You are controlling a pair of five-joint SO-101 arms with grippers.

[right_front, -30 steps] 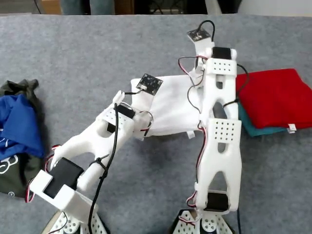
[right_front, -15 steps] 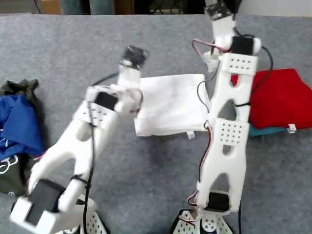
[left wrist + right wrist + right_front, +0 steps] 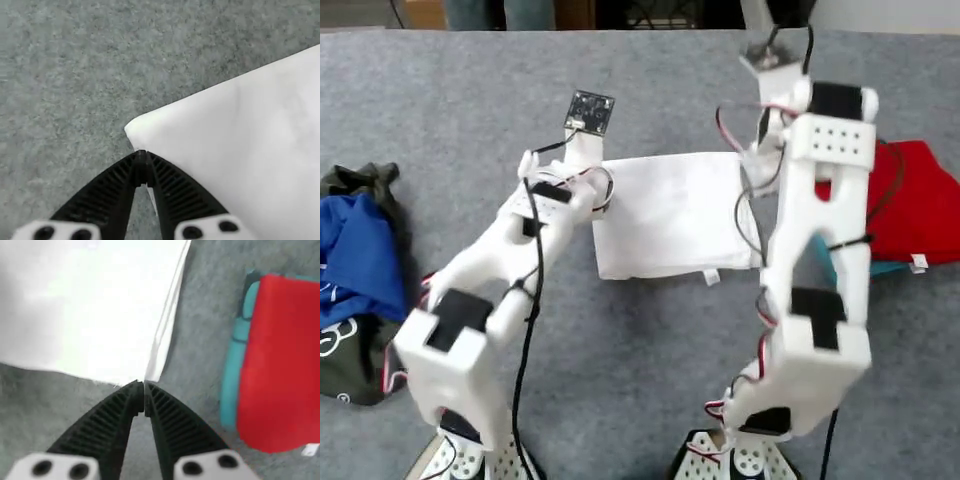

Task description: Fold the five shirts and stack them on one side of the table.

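A folded white shirt [image 3: 670, 215] lies flat in the middle of the grey table [image 3: 650, 380]. My left gripper [image 3: 594, 166] is at its far left corner, and in the left wrist view the gripper [image 3: 141, 157] is shut with its tips at the edge of that white corner [image 3: 240, 150]. My right gripper [image 3: 758, 150] is above the shirt's right edge. In its own wrist view the gripper [image 3: 143, 387] is shut and empty above the edge of the white shirt [image 3: 90, 305]. A folded red shirt [image 3: 915, 210] [image 3: 280, 360] lies on a folded teal shirt [image 3: 880, 268] [image 3: 235, 370] at the right.
A crumpled blue shirt [image 3: 360, 260] rests on a dark green shirt [image 3: 355, 365] at the table's left edge. Bare grey felt stretches in front of the white shirt and along the far side.
The left arm swung from low over the white shirt out to its far left corner, the right gripper rose, and their elbows rose toward the camera. The shirt's far right edge spread slightly; its near edge stayed put.
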